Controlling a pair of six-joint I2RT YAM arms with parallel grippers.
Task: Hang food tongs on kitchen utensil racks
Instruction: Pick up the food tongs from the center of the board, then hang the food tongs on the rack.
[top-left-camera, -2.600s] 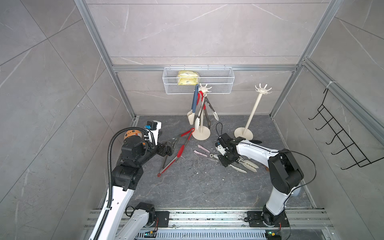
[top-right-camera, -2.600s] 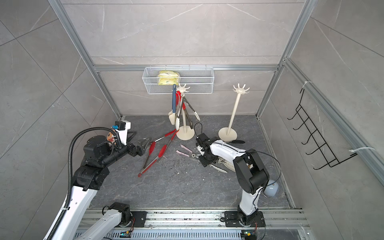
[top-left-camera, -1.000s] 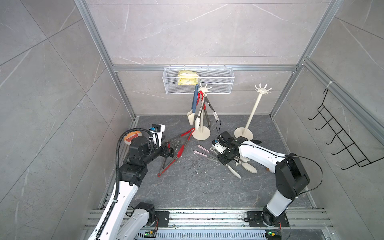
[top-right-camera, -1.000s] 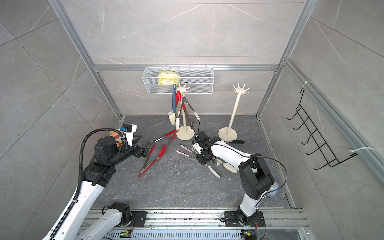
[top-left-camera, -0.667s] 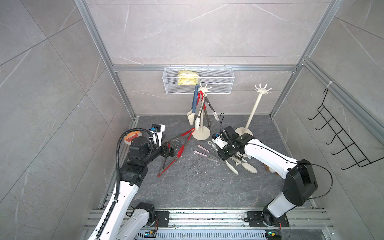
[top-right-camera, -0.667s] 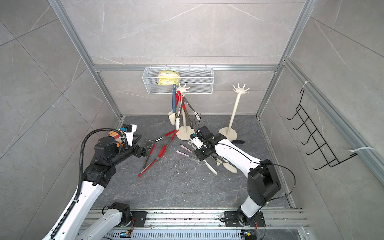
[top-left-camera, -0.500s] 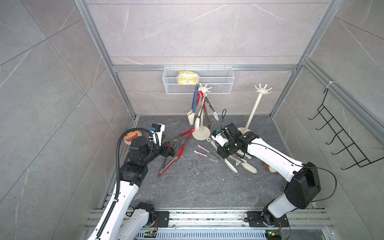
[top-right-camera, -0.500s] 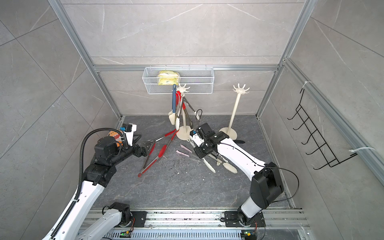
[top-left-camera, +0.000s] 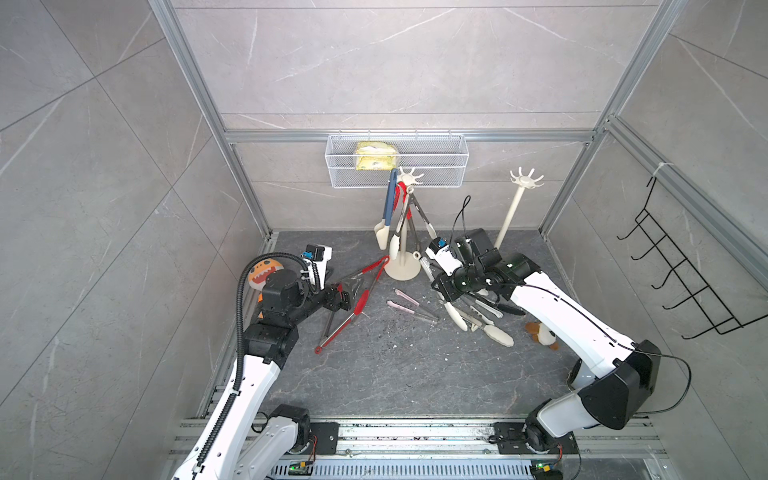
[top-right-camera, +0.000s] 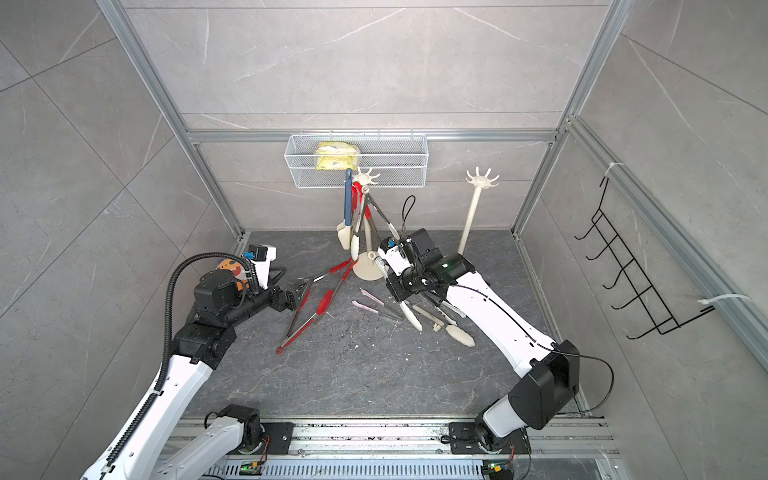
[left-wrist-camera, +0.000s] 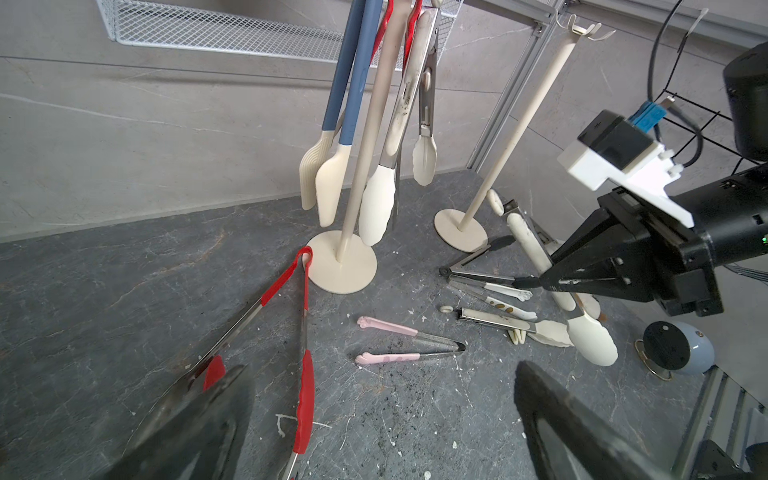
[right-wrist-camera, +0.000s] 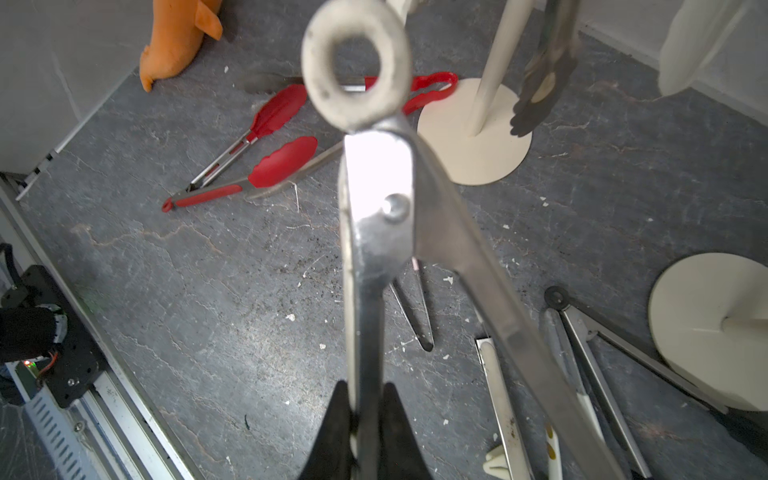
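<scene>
Your right gripper (right-wrist-camera: 365, 399) pinches the steel tongs (right-wrist-camera: 374, 249), ring (right-wrist-camera: 355, 62) end raised above the table (top-left-camera: 374, 374). Next, probably, thread this ring over a prong (top-left-camera: 536, 181) of the empty rack (top-left-camera: 513, 208). Your left gripper (top-left-camera: 345, 296) is spread.

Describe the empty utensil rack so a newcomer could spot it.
Find the white mesh basket on the back wall. Below and right of it stands a tall cream pole rack. Unlike its cream twin hung with tongs, its prong crown is bare.
</scene>
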